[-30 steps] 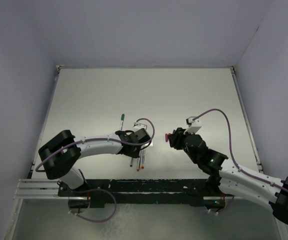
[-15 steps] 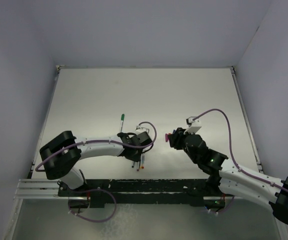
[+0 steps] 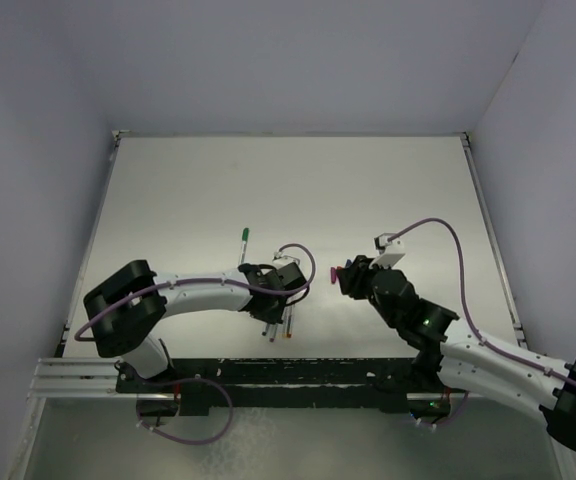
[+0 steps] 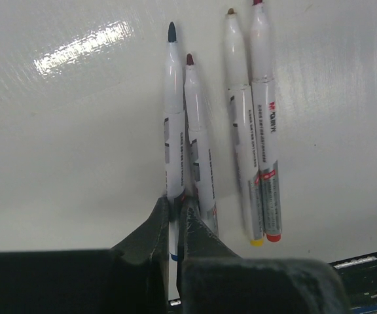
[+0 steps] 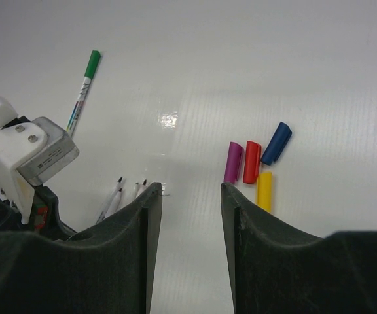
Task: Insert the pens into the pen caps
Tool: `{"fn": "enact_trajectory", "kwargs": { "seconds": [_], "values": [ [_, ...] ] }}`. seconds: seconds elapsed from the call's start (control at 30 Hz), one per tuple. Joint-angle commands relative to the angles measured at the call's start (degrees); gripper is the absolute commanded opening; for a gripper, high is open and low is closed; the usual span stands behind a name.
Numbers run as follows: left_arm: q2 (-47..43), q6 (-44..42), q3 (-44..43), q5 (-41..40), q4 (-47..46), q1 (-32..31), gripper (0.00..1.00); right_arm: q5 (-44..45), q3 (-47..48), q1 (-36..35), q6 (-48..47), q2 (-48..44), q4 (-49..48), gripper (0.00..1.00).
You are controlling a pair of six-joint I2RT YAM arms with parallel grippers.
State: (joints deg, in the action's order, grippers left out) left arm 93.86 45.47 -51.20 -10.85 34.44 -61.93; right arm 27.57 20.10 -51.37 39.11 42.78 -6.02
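Four uncapped white pens lie side by side in the left wrist view. My left gripper (image 4: 174,208) is shut on the leftmost, blue-tipped pen (image 4: 173,118) near its back end. A red-tipped pen (image 4: 198,131) touches it, and two more pens (image 4: 254,131) lie to the right. In the top view my left gripper (image 3: 271,305) is over these pens (image 3: 280,328). My right gripper (image 5: 190,191) is open and empty above the table. The magenta cap (image 5: 233,162), red cap (image 5: 251,161), blue cap (image 5: 276,142) and yellow cap (image 5: 264,190) lie just ahead of it. The top view shows my right gripper (image 3: 348,277) beside the magenta cap (image 3: 336,272).
A pen with a green cap on it (image 5: 84,88) lies apart at the upper left, also seen in the top view (image 3: 243,245). The left arm's wrist camera (image 5: 35,154) sits at the left of the right wrist view. Walls enclose the white table (image 3: 388,190).
My left gripper has moved slightly toward the near edge, down over the pens. The right arm has barely moved.
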Motion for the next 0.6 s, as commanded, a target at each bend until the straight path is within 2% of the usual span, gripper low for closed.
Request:
{"fn": "enact_trajectory", "kwargs": {
  "seconds": [0.0, 0.2, 0.43, 0.57],
  "values": [
    [8.6, 2.2, 6.6, 4.5, 2.2, -0.6, 0.0, 2.3, -0.7, -0.1, 0.6, -2.0, 0.3, 0.44],
    [3.9, 4.4, 7.2, -0.4, 4.8, -0.6, 0.0, 3.6, -0.5, -0.1, 0.3, -2.4, 2.1, 0.44],
    [-8.8, 6.0, 1.1, -11.1, 13.7, -0.6, 0.0, 8.6, 1.8, -0.1, -0.3, -1.0, 5.4, 0.41],
    [-15.8, 4.8, -1.9, -15.3, 14.1, -0.6, 0.0, 11.6, 3.9, 0.1, -1.9, 1.7, 6.0, 0.39]
  ]
}}
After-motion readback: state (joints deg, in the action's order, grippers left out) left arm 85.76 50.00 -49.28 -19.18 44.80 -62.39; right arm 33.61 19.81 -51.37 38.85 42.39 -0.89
